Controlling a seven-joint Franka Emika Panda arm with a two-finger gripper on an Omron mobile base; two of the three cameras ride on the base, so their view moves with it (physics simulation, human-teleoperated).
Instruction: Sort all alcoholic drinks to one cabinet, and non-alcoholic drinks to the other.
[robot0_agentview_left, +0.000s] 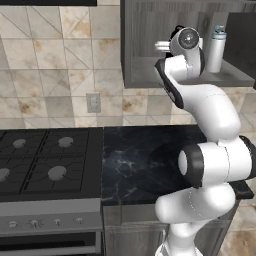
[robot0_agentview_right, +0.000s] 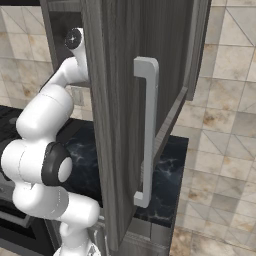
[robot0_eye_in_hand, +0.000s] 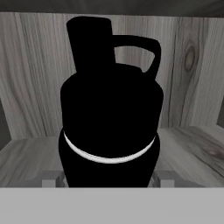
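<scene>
In the left base view the stove (robot0_agentview_left: 45, 165) stood at left, the dark marble counter (robot0_agentview_left: 135, 160) beside it. The arm reached up into the open grey cabinet (robot0_agentview_left: 150, 45), where the white teal-lidded bottle (robot0_agentview_left: 217, 49) stood upright on the shelf at right. In the hand view the white-banded black bottle (robot0_eye_in_hand: 109, 118) stood upright on the shelf, between the spread fingers of the gripper (robot0_eye_in_hand: 109, 178); contact could not be confirmed. The cabinet door (robot0_agentview_right: 130, 100) with its pale bar handle (robot0_agentview_right: 147, 130) hung open.
</scene>
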